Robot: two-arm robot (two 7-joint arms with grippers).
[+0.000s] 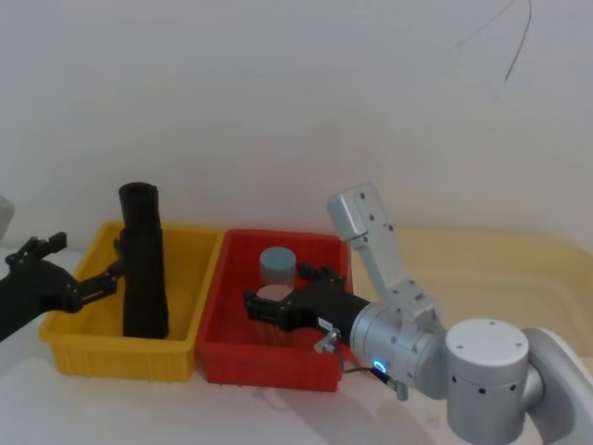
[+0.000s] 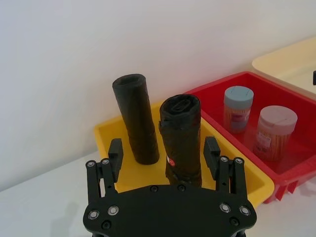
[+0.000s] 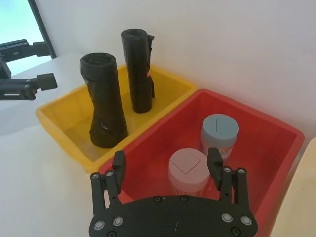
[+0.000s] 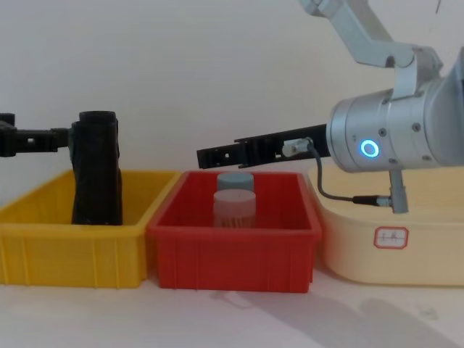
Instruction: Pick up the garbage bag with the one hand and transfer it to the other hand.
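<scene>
Garbage bag [image 2: 180, 136] upright in yellow bin [image 2: 239, 165], straight ahead of spread left claw [image 2: 164, 147], the nearer arm; right claw [image 3: 167, 159] spread over red bin [image 3: 266, 143]

No word or number can be read anywhere. The cream tub [image 4: 348, 250] carries a white, red-framed sticker [image 4: 391, 236] on its front, but its marks are too small to make out. The blue-lidded jar [image 2: 238, 109] has a label with reddish print, and the garbage bag [image 2: 180, 133] a small red sticker low down — both illegible.
</scene>
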